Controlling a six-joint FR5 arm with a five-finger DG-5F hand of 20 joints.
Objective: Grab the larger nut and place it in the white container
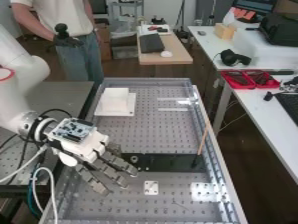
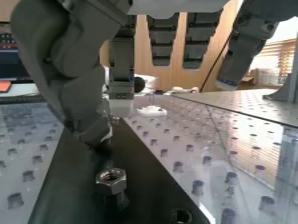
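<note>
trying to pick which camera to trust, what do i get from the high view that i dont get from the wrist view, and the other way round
High view: the white container on its square plate, the thin brown stick and the red trays.

Wrist view: the nut's hexagonal sides and round hole, plus window blinds.

Both: the hand, the black strip, the small white block and the perforated bench top.
</note>
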